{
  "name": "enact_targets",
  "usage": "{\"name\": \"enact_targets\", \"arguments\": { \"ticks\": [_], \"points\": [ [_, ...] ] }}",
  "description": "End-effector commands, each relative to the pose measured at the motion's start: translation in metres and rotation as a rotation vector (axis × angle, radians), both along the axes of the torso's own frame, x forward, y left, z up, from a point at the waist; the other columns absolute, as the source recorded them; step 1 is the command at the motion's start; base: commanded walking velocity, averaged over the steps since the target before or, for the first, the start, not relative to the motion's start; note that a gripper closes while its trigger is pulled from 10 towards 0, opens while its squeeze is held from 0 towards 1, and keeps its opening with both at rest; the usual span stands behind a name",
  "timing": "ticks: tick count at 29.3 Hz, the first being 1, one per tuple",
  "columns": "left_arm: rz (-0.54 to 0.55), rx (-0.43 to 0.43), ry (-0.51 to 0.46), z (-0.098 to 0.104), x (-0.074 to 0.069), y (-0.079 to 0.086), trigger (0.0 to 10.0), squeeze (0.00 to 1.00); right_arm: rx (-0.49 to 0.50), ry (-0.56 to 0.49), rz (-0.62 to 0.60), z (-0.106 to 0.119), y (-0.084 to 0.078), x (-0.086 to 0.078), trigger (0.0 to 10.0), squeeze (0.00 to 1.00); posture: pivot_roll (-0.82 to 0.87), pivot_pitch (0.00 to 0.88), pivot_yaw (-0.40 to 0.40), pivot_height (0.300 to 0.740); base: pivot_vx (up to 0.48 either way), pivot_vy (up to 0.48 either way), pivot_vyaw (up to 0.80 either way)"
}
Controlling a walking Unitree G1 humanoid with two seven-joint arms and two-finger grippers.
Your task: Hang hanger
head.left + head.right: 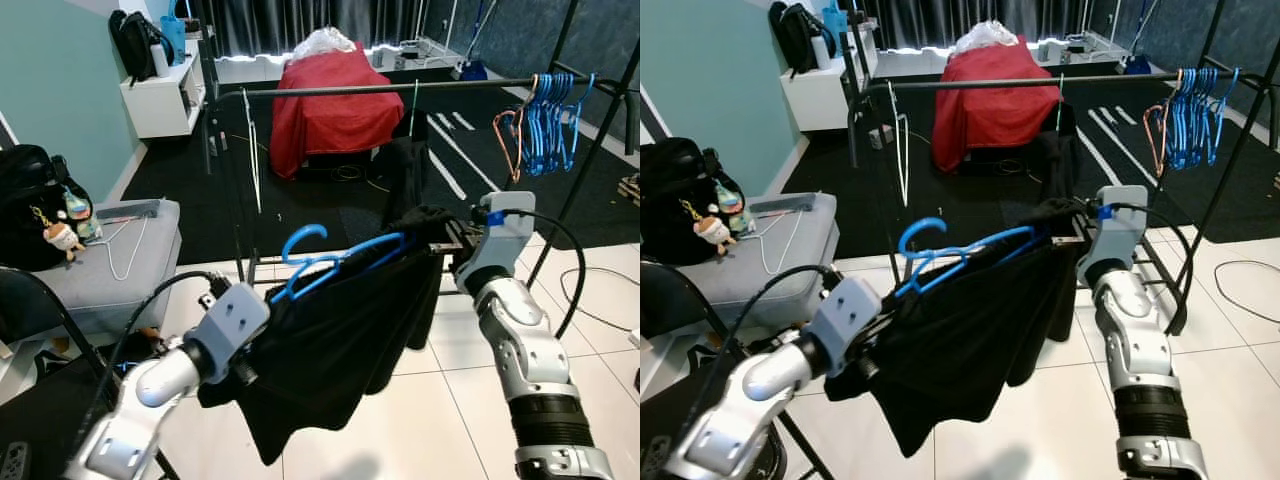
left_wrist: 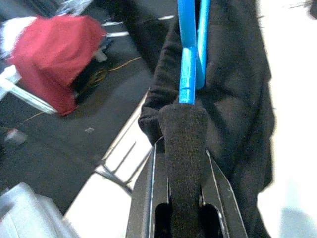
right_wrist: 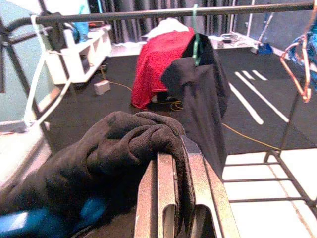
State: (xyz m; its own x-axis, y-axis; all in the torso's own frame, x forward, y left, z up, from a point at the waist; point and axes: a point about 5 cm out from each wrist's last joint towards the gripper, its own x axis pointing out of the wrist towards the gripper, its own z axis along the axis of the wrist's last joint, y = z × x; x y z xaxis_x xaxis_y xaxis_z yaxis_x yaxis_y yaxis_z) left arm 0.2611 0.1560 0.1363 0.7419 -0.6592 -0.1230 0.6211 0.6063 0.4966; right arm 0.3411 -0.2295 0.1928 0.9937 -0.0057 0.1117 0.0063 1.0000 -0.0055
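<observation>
Black padded fingers of the left tool (image 2: 184, 124) are closed on one end of a blue plastic hanger (image 1: 335, 262), pinched tight as seen in the left wrist view. A soft black fabric garment (image 1: 335, 345) is draped on that hanger and hangs down in loose folds between both arms. The right tool (image 3: 171, 163) is closed on a bunched, fuzzy wad of the same garment at the hanger's other end; its metal finger plates are pressed together with cloth over them. The hanger is held roughly level in mid-air, hook (image 1: 300, 240) curved upward, in front of and below a dark metal clothes rail (image 1: 400, 88), not on it.

A cluster of blue and orange wire hangers (image 1: 545, 125) is hung at the right end of the rail. A thin white hanger (image 1: 901, 150) is seen near the left end, and a dark garment on a green hanger (image 3: 200, 94) is hung near the middle. A red cloth-covered box shape (image 1: 335, 110) is placed on the dark carpet behind the rail. A grey cushioned seat (image 1: 100, 270) with a black bag (image 1: 30, 205) is at the left. White glossy floor tiles (image 1: 440, 410) are under the arms.
</observation>
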Motion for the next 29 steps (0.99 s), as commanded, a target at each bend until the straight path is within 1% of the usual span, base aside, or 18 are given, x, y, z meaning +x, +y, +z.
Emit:
{"name": "enact_targets", "arguments": {
  "ticks": [1,2,4,9,11,15,16,17,18,19,20,21,22,23,24,26,28,29],
  "points": [
    [-0.011,0.035,0.044,-0.005,-0.004,0.012,10.0,0.0,0.019,-0.05,-0.077,0.013,-0.02,-0.005,0.0,0.0,-0.14,0.0,0.013,0.74,0.0,0.0,0.0],
    [-0.011,0.035,0.044,-0.005,-0.004,0.012,10.0,0.0,0.019,-0.05,-0.077,0.013,-0.02,-0.005,0.0,0.0,-0.14,0.0,0.013,0.74,0.0,0.0,0.0],
    [-0.164,-0.264,0.077,0.027,-0.015,0.0,10.0,0.0,0.023,0.046,-0.15,-0.006,-0.036,-0.008,0.0,0.0,-0.14,0.0,0.006,0.74,0.0,0.0,0.0],
    [-0.297,-0.489,0.066,0.052,-0.024,-0.008,10.0,0.0,0.032,0.157,-0.169,-0.027,-0.039,-0.012,0.0,0.0,-0.14,0.0,0.006,0.74,0.0,0.0,0.0],
    [-0.273,-0.709,0.001,0.066,-0.016,-0.012,10.0,0.0,0.047,0.322,-0.03,-0.06,-0.006,-0.015,0.0,0.0,-0.15,0.0,0.008,0.74,0.0,0.0,0.0],
    [-0.294,-0.873,-0.009,0.072,-0.014,-0.015,10.0,0.0,0.073,0.39,0.064,-0.078,0.023,-0.02,0.0,0.0,-0.15,0.0,0.01,0.74,0.0,0.0,0.0],
    [-0.292,-0.906,-0.005,0.071,-0.012,-0.016,10.0,0.0,0.086,0.366,0.143,-0.077,0.039,-0.02,2.1,0.0,-0.15,0.0,0.01,0.74,0.0,0.0,0.0],
    [-0.292,-0.906,-0.005,0.071,-0.012,-0.016,10.0,0.0,0.086,0.366,0.143,-0.077,0.039,-0.02,2.1,0.0,-0.15,0.0,0.01,0.74,0.0,0.0,0.0],
    [-0.282,-0.905,0.005,0.068,-0.01,-0.021,10.0,0.0,0.121,0.318,0.254,-0.07,0.058,-0.021,10.0,0.0,-0.15,0.0,0.01,0.74,0.0,0.0,0.0],
    [-0.282,-0.905,0.005,0.068,-0.01,-0.021,10.0,0.0,0.121,0.318,0.254,-0.07,0.058,-0.021,10.0,0.0,-0.15,0.0,0.01,0.74,0.0,0.0,0.0],
    [-0.271,-0.875,0.021,0.064,-0.007,-0.025,10.0,0.0,0.152,0.268,0.388,-0.062,0.075,-0.025,10.0,0.34,-0.15,0.0,0.01,0.74,0.0,0.0,0.0],
    [-0.271,-0.875,0.021,0.064,-0.007,-0.025,10.0,0.0,0.152,0.268,0.388,-0.062,0.075,-0.025,10.0,0.34,-0.15,0.0,0.01,0.74,0.0,0.0,0.0],
    [-0.247,-0.799,0.046,0.056,-0.003,-0.033,10.0,0.0,0.145,0.206,0.556,-0.051,0.094,-0.033,10.0,1.0,-0.15,0.0,0.01,0.74,0.0,0.0,0.0],
    [-0.226,-0.696,0.068,0.046,-0.001,-0.039,10.0,0.0,0.162,0.161,0.711,-0.041,0.106,-0.043,10.0,1.0,-0.15,0.0,0.01,0.74,0.0,0.0,0.0],
    [-0.226,-0.696,0.068,0.046,-0.001,-0.039,10.0,0.0,0.162,0.161,0.711,-0.041,0.106,-0.043,10.0,1.0,-0.15,0.0,0.01,0.74,0.0,0.0,0.0],
    [-0.155,-0.321,0.084,0.015,0.007,-0.04,10.0,0.0,0.156,0.093,1.047,-0.018,0.106,-0.08,10.0,1.0,-0.15,0.0,0.01,0.74,0.0,0.0,0.0],
    [-0.155,-0.321,0.084,0.015,0.007,-0.04,10.0,0.0,0.156,0.093,1.047,-0.018,0.106,-0.08,10.0,1.0,-0.15,0.0,0.01,0.74,0.0,0.0,0.0],
    [-0.135,-0.217,0.081,0.007,0.009,-0.035,10.0,0.0,0.144,0.09,1.113,-0.014,0.101,-0.089,10.0,1.0,-0.15,0.0,0.01,0.74,0.0,0.0,0.0]
  ]
}}
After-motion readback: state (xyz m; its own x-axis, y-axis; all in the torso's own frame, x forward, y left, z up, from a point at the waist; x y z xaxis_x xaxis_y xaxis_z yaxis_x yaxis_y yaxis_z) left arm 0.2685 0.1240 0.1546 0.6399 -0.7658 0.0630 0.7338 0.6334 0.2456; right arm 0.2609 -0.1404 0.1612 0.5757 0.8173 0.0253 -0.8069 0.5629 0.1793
